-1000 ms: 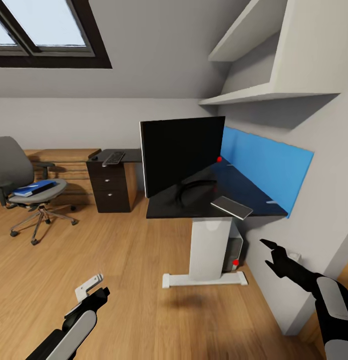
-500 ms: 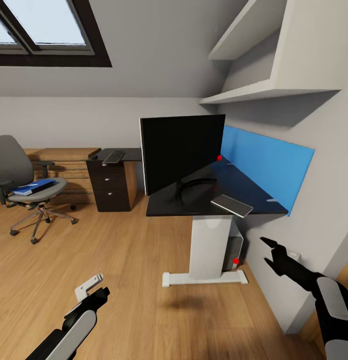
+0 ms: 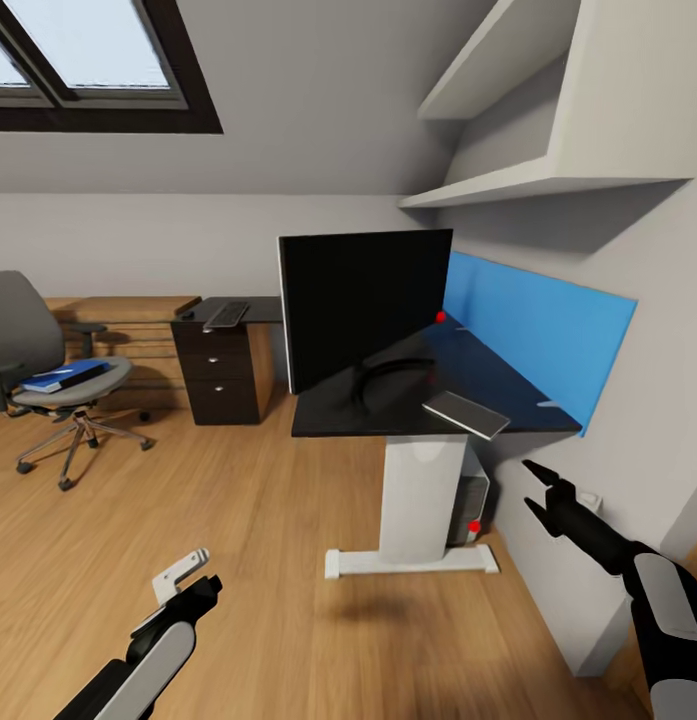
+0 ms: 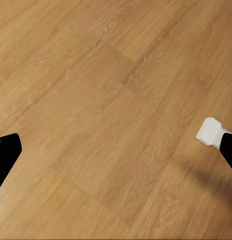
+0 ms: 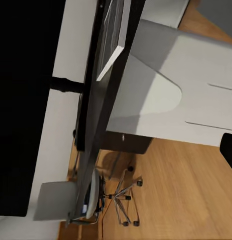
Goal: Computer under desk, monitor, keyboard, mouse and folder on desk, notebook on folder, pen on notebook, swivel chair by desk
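Observation:
The black monitor stands on the glossy black desk. The grey notebook lies at the desk's near edge and juts over it. Under the desk, behind its white leg, sits the computer. On the desk's far wing, over the drawers, lie the keyboard and the small mouse. At far left the swivel chair carries the blue folder. The pen is out of view. My left gripper hangs open over the floor. Near the wall my right gripper is open and empty.
A blue panel backs the desk against the right wall, with white shelves above. The dark drawer unit stands beside a light wooden chest. Wooden floor stretches between me, the chair and the desk leg.
The whole picture has drifted slightly, so the camera moved a little. My right gripper sits a bit higher than before. Nothing on the desk or chair has moved.

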Controlling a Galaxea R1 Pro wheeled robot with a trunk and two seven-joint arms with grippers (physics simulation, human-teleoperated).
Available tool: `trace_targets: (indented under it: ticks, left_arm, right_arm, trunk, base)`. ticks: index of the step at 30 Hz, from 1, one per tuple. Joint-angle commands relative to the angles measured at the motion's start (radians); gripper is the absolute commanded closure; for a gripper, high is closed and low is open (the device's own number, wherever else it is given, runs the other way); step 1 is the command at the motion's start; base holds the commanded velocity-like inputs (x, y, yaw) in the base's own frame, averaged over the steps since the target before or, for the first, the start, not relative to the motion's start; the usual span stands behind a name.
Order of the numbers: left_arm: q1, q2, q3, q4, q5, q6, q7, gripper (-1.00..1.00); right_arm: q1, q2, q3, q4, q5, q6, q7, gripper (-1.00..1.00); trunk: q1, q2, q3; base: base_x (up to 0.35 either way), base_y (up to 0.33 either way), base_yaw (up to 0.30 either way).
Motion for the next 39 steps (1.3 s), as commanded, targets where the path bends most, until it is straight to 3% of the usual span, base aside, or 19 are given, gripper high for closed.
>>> trace_targets:
  ticks: [1, 14, 23, 39]
  left_arm:
    - [-0.001, 0.001, -0.004, -0.001, 0.002, 0.005, 0.006, -1.00]
    - [-0.001, 0.001, -0.016, -0.001, 0.002, 0.005, 0.006, -1.00]
    - [-0.001, 0.001, -0.016, -0.001, 0.003, 0.005, 0.006, -1.00]
    - [-0.001, 0.001, -0.016, -0.001, 0.002, 0.005, 0.006, -1.00]
  right_arm:
    - [-0.001, 0.000, -0.003, 0.000, 0.003, 0.006, 0.006, -1.00]
    - [-0.001, 0.000, -0.009, -0.024, 0.005, 0.002, 0.006, -1.00]
    - [-0.001, -0.001, -0.011, -0.017, 0.005, -0.070, 0.000, -1.00]
    - [-0.001, -0.001, -0.010, 0.033, 0.005, -0.094, -0.001, -1.00]
  trunk:
    - [0.000, 0.000, -0.001]
    - [0.000, 0.000, -0.001]
    - [0.000, 0.000, -0.001]
    - [0.000, 0.000, -0.001]
  base:
    - [0.269, 0.000, 0.000]
    - [0.087, -0.002, 0.000]
    - [0.137, -0.039, 0.000]
    - [0.055, -0.022, 0.000]
